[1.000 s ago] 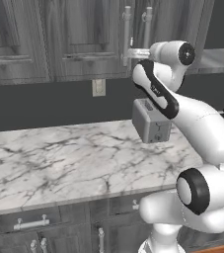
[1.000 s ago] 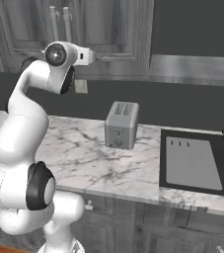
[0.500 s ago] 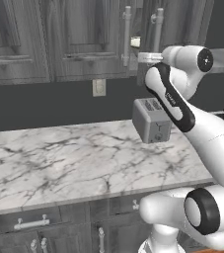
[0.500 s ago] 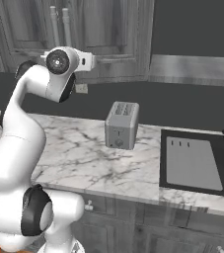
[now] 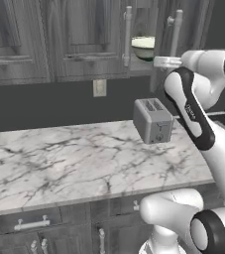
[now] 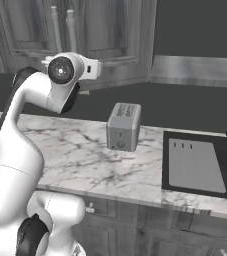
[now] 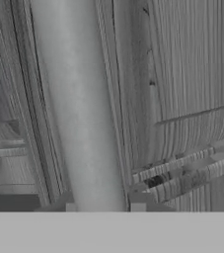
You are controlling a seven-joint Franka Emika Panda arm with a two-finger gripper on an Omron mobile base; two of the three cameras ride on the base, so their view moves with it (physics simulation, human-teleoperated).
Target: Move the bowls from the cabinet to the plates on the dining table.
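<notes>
The dark grey cabinet (image 5: 84, 39) hangs above the counter, its right door pulled partly open. In the gap, one pale bowl (image 5: 143, 47) sits on the shelf. My gripper (image 5: 169, 61) is at that door's long silver handle (image 5: 176, 30), level with the bowl and just right of it. In the hand view the handle (image 7: 79, 108) runs up between my fingertips, and my gripper (image 7: 104, 207) is shut on it. The plates and the dining table are out of view.
A silver toaster (image 5: 153, 120) stands on the marble counter (image 5: 59, 163) below the cabinet, close to my forearm. A dark built-in sink (image 6: 195, 165) lies to the right of the toaster (image 6: 123, 126). A wall outlet (image 5: 99, 88) sits under the cabinet.
The right cabinet door has swung open as my hand drew its handle out to the right. The bowl inside has come into sight in the gap.
</notes>
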